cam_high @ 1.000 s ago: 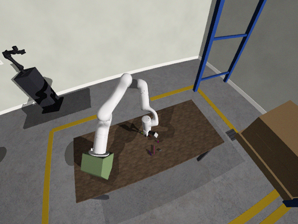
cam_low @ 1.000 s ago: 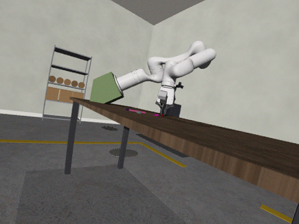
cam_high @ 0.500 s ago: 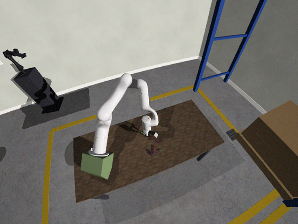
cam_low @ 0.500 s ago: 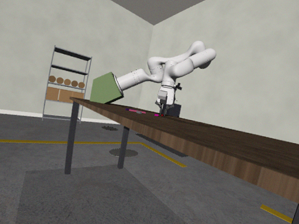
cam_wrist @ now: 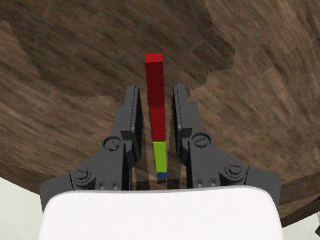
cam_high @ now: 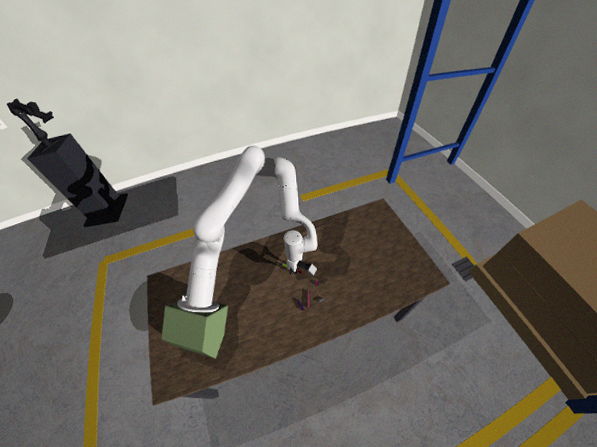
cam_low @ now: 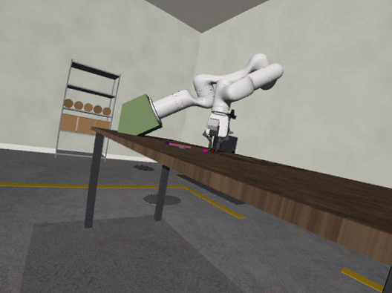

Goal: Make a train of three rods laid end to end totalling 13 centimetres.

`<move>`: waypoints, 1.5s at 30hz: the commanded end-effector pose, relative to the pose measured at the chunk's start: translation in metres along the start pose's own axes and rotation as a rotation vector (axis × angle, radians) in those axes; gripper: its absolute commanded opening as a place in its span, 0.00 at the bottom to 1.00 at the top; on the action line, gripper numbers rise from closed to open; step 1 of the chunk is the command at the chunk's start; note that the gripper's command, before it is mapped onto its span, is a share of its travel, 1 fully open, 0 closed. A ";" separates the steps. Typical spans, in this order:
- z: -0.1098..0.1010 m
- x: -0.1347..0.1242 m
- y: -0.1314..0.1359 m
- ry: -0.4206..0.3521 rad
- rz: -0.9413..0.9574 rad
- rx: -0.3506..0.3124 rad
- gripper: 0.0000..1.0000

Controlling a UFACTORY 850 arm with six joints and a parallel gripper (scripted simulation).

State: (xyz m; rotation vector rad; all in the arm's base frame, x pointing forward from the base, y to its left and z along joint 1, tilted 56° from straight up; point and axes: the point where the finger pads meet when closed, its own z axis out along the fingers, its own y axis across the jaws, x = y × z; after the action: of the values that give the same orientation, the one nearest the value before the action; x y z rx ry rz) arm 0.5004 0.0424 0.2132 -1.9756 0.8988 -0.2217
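"So, how is the hand [cam_high: 292, 271] [cam_low: 213, 150] [cam_wrist: 157, 99] to be read here?"

"As parted, but only partly: in the wrist view a strip of worktop [cam_high: 367, 248] [cam_low: 318, 188] [cam_wrist: 260, 100] is seen on either side of the red rod [cam_high: 299, 272] [cam_low: 213, 150] [cam_wrist: 157, 122], so nothing is gripped."

"And the train?"

"It is laid out below the fingers: red, then the lime rod [cam_high: 284, 264] [cam_wrist: 160, 156], then the blue rod [cam_wrist: 161, 175], in what looks like one line. By colour, seven, five and one are added to thirteen. Whether the joints are tight enough cannot be told for certain."

"What is called for next, then?"

"Release, most likely, then a straight lift. The fingers should be spread evenly and a little wider first, so that neither pad is dragged along red's side. No twist or sideways drift should be allowed until the tips are well above the rods."

"Where might it be spoiled?"

"At the blue end, probably. So short a rod would be easily nudged, and red could be turned out of line by one brushing pad."

"Are the spare rods to be touched?"

"No need is seen. The magenta rod [cam_high: 316, 282] [cam_low: 204, 150], grey rod [cam_high: 318, 299] [cam_low: 182, 146], pink rod [cam_high: 308, 298] [cam_low: 187, 146] and purple rod [cam_high: 300, 305] [cam_low: 166, 143] are lying apart from the train and are best left alone."
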 end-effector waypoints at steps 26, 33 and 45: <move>-0.089 0.000 0.000 0.001 0.000 0.000 0.24; -0.090 0.000 0.000 0.001 0.000 0.000 1.00; -0.090 0.000 0.000 0.001 0.000 0.000 1.00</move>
State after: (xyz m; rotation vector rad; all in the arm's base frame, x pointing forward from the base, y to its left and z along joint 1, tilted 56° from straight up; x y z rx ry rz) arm 0.4569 -0.0184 0.2633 -1.9755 0.8989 -0.2214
